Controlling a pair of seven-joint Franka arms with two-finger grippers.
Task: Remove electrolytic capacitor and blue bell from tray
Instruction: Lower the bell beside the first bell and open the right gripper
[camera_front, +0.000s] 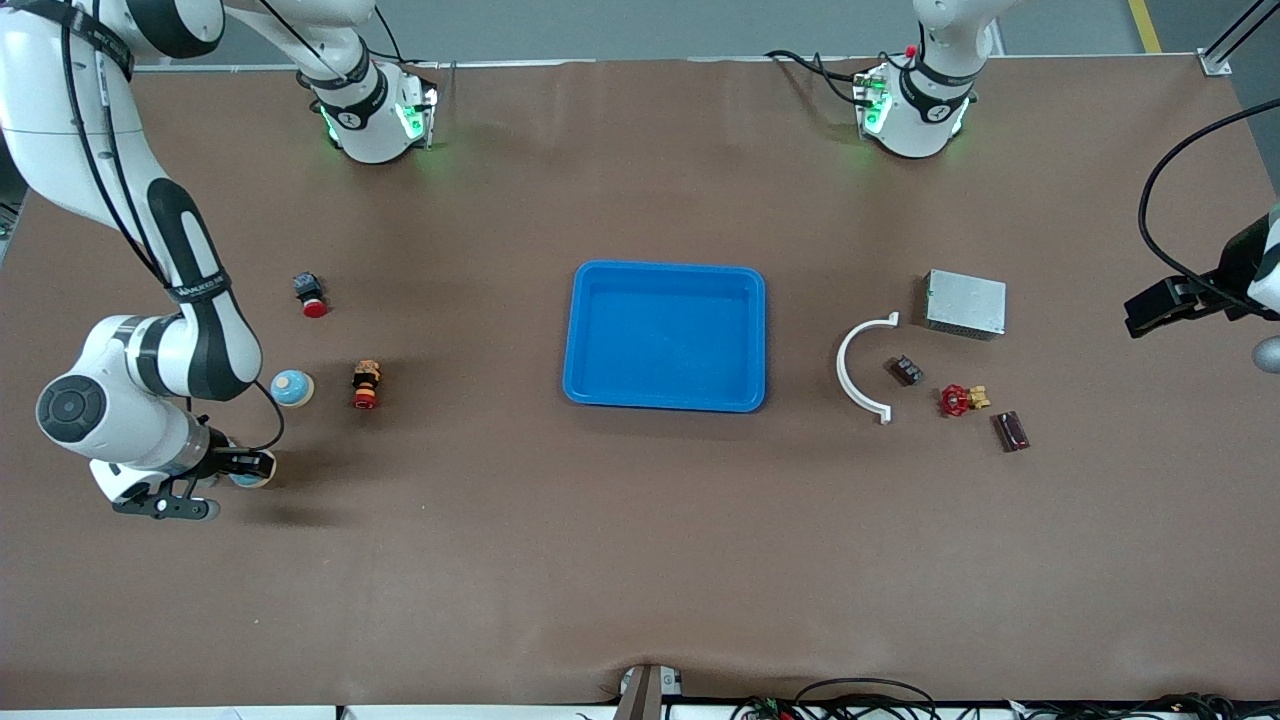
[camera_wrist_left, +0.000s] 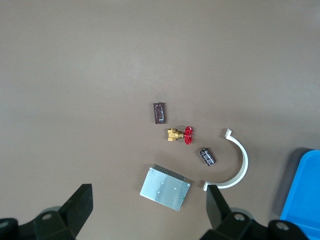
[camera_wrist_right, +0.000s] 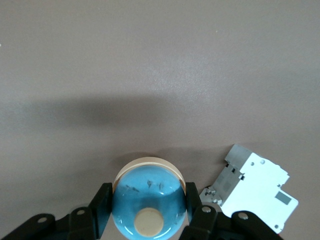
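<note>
A blue dome bell (camera_wrist_right: 148, 202) with a cream base and button sits between the fingers of my right gripper (camera_wrist_right: 148, 207), which is shut on it. In the front view this gripper (camera_front: 243, 470) is low over the table at the right arm's end. A second blue bell (camera_front: 292, 387) stands on the table beside it. The capacitor (camera_front: 907, 371), a small dark cylinder, lies inside the curve of a white arc piece (camera_front: 858, 372) toward the left arm's end, and shows in the left wrist view (camera_wrist_left: 207, 156). My left gripper (camera_front: 1152, 310) hangs open and empty high over that end (camera_wrist_left: 150, 212).
A blue tray (camera_front: 666, 335) sits mid-table. Near the capacitor lie a metal box (camera_front: 965, 303), a red-handled brass valve (camera_front: 960, 400) and a dark red block (camera_front: 1012, 431). Two red push buttons (camera_front: 310, 294) (camera_front: 366, 384) stand near the bells. A white circuit breaker (camera_wrist_right: 255, 187) lies beside the held bell.
</note>
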